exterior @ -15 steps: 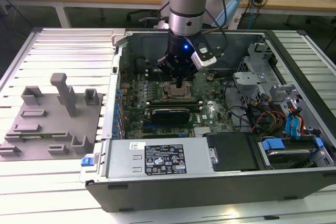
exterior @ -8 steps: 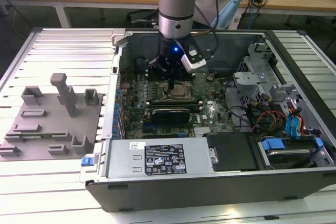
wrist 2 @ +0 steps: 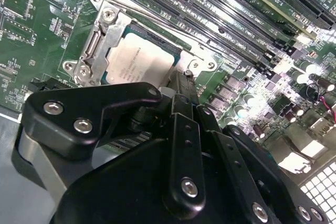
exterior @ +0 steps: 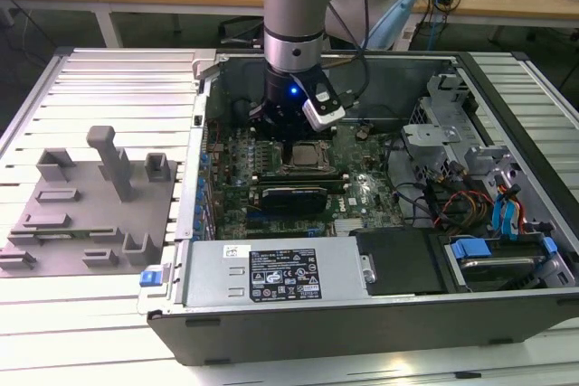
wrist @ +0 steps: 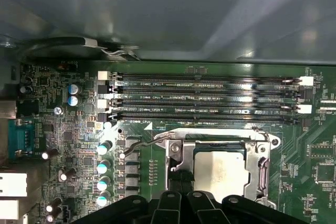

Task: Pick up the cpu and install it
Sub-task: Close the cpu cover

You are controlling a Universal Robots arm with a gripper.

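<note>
cpu (wrist 2: 140, 60) sits flat inside the socket frame (wrist 2: 100, 40); gripper (exterior: 288, 131) hangs right over its near edge, jaws shut on nothing. Keep it square, no side drag, confirm all corners flush
</note>
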